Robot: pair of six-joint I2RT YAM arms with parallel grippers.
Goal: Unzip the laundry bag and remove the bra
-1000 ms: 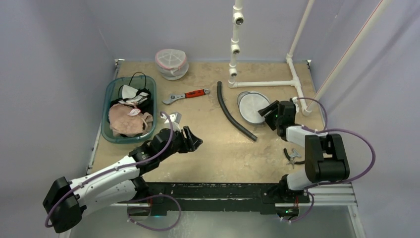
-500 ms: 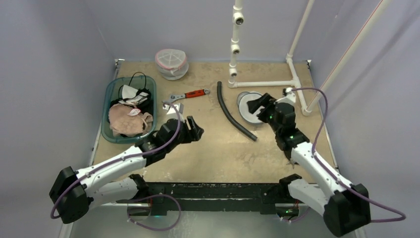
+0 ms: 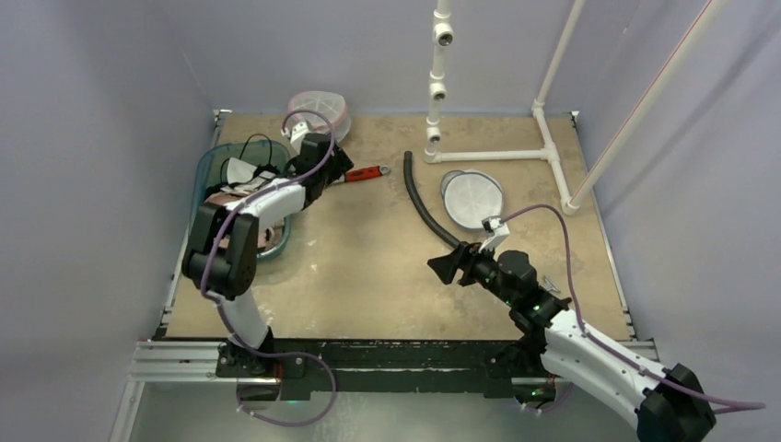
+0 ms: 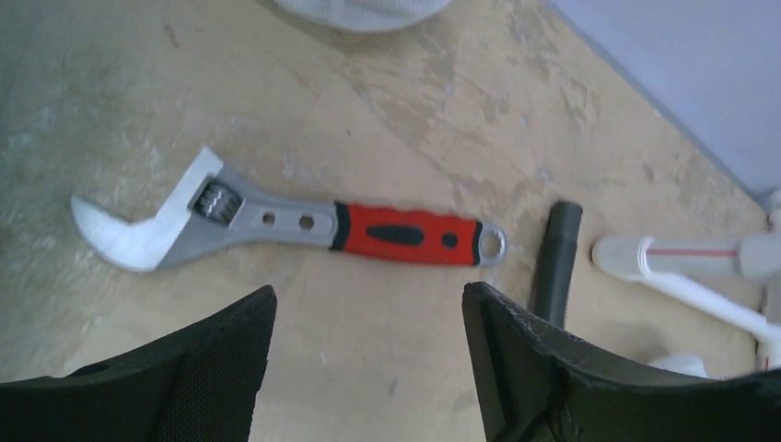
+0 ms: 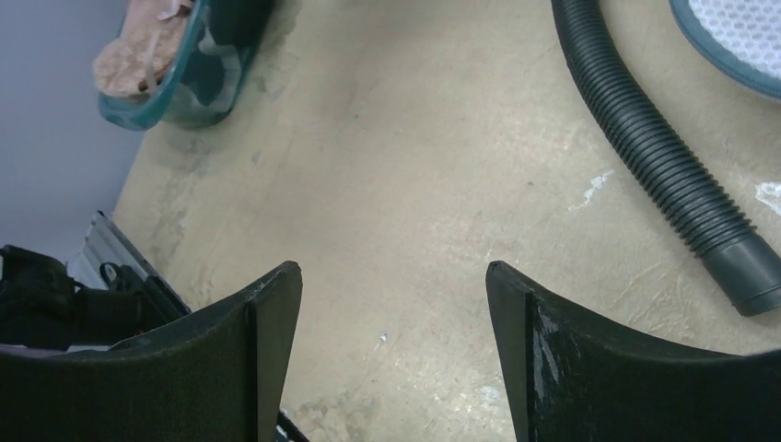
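Observation:
The laundry bag (image 3: 321, 104), a domed white mesh pouch with a pink zip band, sits shut at the back of the table; its lower edge shows at the top of the left wrist view (image 4: 361, 9). What is inside it does not show. A beige bra (image 3: 241, 224) lies in the teal basket (image 3: 204, 174), also in the right wrist view (image 5: 147, 44). My left gripper (image 3: 338, 171) (image 4: 368, 308) hangs open just short of the wrench, a little in front of the bag. My right gripper (image 3: 447, 269) (image 5: 394, 276) is open over bare table at mid-table.
A red-handled wrench (image 3: 363, 172) (image 4: 304, 221) lies ahead of the left fingers. A black ribbed hose (image 3: 429, 208) (image 5: 656, 147) runs diagonally mid-table. A flat round mesh disc with a teal rim (image 3: 472, 197) lies right of it. White pipe frame (image 3: 497, 155) stands at the back right.
The left arm swung from the front middle to the back left, up to the wrench. The right arm moved from the mesh disc down to mid-table. Both grippers stayed open.

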